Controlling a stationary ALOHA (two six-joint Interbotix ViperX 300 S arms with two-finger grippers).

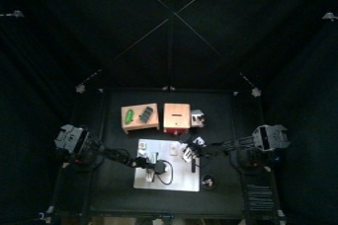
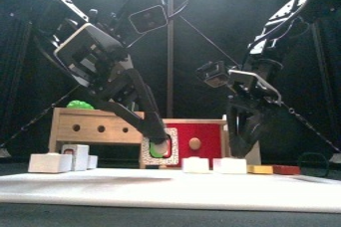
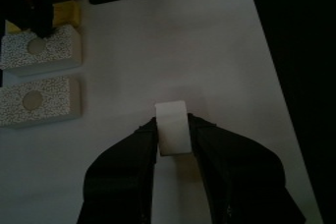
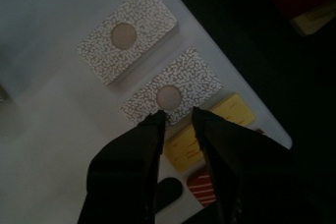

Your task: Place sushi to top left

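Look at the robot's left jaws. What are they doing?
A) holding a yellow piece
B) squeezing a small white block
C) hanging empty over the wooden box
B: in the left wrist view the left gripper has its jaws closed on a small white block above the white board.

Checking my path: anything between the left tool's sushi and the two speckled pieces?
No. In the left wrist view, bare white board separates the held sushi from the speckled pieces.

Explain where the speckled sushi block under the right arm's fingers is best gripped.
Judging by the right wrist view, grip the sushi block across its two long flat sides, coming straight down from above. It lies flat on the white board, and a second block sits close beside it.
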